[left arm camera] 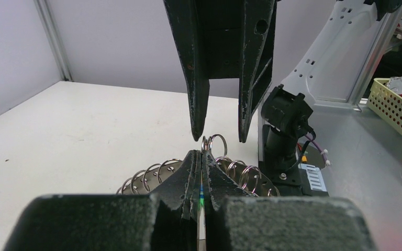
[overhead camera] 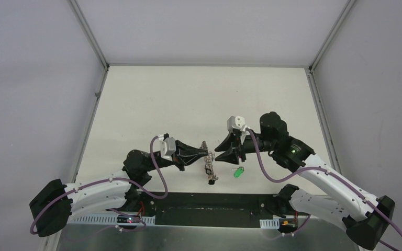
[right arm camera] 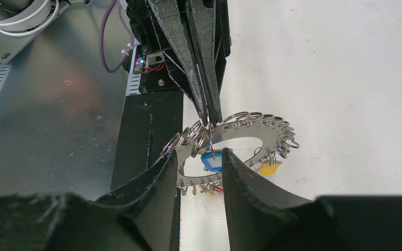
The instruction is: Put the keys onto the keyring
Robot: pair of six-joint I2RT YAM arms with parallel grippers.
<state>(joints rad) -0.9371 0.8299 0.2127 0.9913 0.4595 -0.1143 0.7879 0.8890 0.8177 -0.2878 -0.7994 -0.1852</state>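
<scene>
The keyring (overhead camera: 208, 163) is a silvery toothed ring strung with many small split rings and tagged keys. My left gripper (overhead camera: 208, 153) is shut on its rim and holds it edge-on to the top camera. In the left wrist view the shut left gripper (left arm camera: 204, 155) pinches a split ring of the keyring (left arm camera: 152, 178). My right gripper (overhead camera: 219, 154) is open, right next to the ring. In the right wrist view the open right gripper (right arm camera: 201, 157) points at the keyring (right arm camera: 251, 128), with the blue-tagged key (right arm camera: 212, 161) seen beyond its fingertips. The green-tagged key (overhead camera: 238, 172) lies on the table below the right gripper.
A yellow-tagged key (right arm camera: 268, 168) and red ones hang on the ring. The right arm's base (left arm camera: 285, 136) and a yellow basket (left arm camera: 398, 107) stand to the right in the left wrist view. A metal plate (overhead camera: 204, 230) runs along the near table edge. Grey walls enclose the table.
</scene>
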